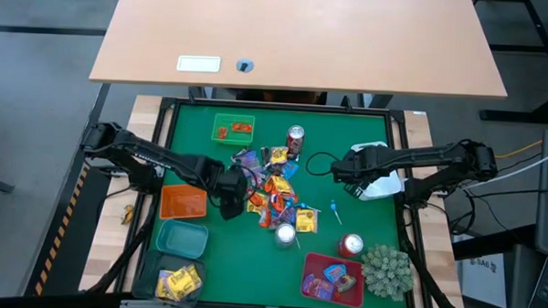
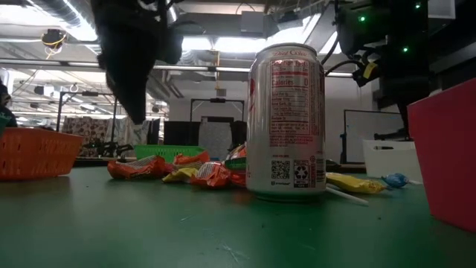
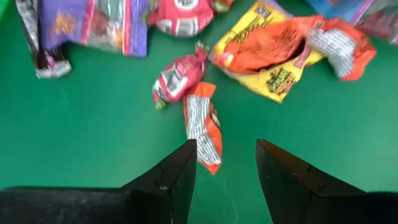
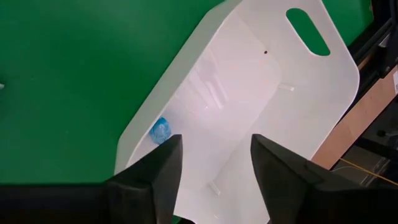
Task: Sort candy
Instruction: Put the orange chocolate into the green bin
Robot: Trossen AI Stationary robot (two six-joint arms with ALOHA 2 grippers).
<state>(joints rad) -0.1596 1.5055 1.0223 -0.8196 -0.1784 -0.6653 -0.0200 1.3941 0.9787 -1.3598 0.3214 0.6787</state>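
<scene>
Sorting is partly done: several bins along the table's (image 1: 179,114) edges hold sweets, but a heap of candy (image 1: 273,186) remains at its centre. The left gripper (image 3: 225,163), fingers released and empty, hovers over an orange sweet (image 3: 203,126). The right gripper (image 4: 214,155), also spread and empty, hangs above the white bin (image 4: 249,93) near the right edge.

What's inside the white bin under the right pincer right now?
The white bin holds one small blue wrapped candy, lying against its wall. The rest of its visible floor is bare. The open right pincer hangs over it, and its fingers hide the bin's near part.
</scene>
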